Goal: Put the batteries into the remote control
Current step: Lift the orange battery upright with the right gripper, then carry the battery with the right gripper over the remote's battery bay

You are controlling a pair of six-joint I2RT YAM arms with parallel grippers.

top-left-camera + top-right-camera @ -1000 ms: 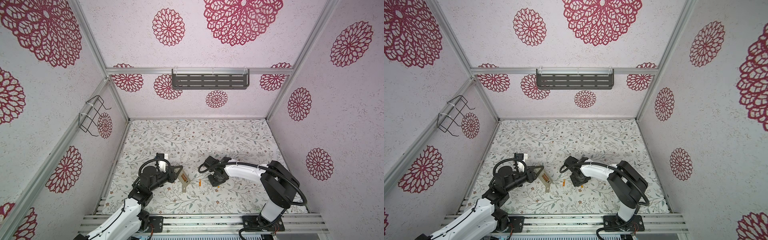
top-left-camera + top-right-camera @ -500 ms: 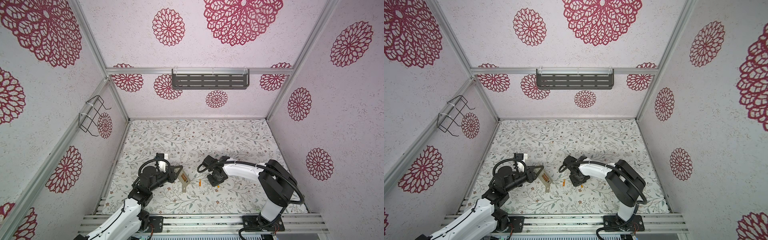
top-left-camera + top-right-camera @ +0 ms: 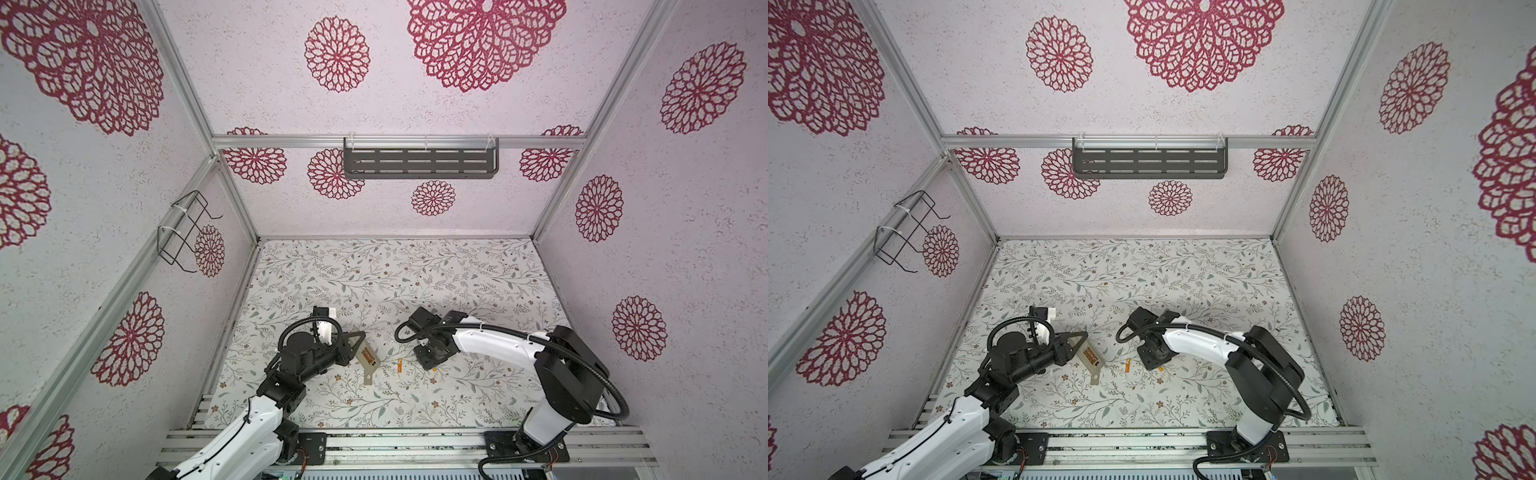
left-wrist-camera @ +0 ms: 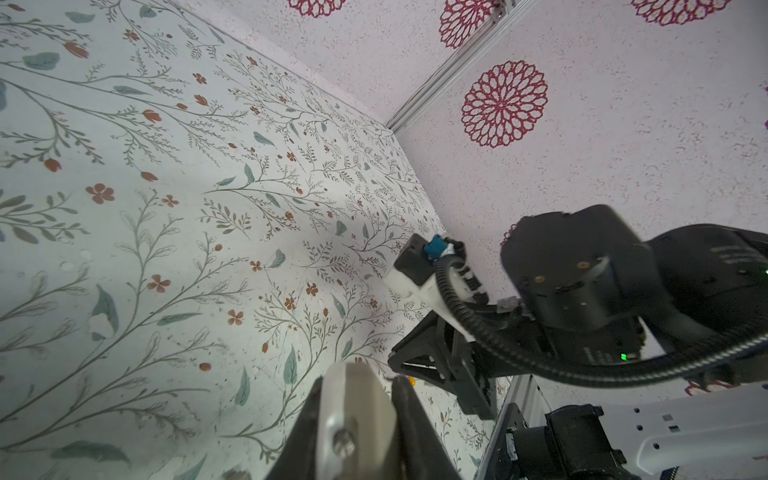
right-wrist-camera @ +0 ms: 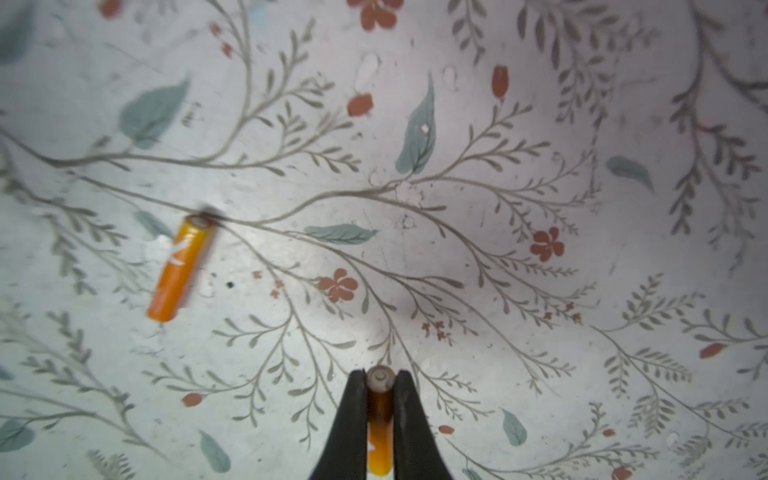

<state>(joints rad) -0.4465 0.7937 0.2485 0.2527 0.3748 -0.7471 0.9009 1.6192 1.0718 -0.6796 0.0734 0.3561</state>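
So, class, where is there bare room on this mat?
Bare: the mat's back half, up to the rear wall, and the front strip along the rail. Crowded: the middle, around the remote, loose battery and right fingers.

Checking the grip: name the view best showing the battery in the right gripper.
Right wrist: the battery is close up, pinched in the right gripper. Both top views show just an orange speck; the left wrist view, barely that.
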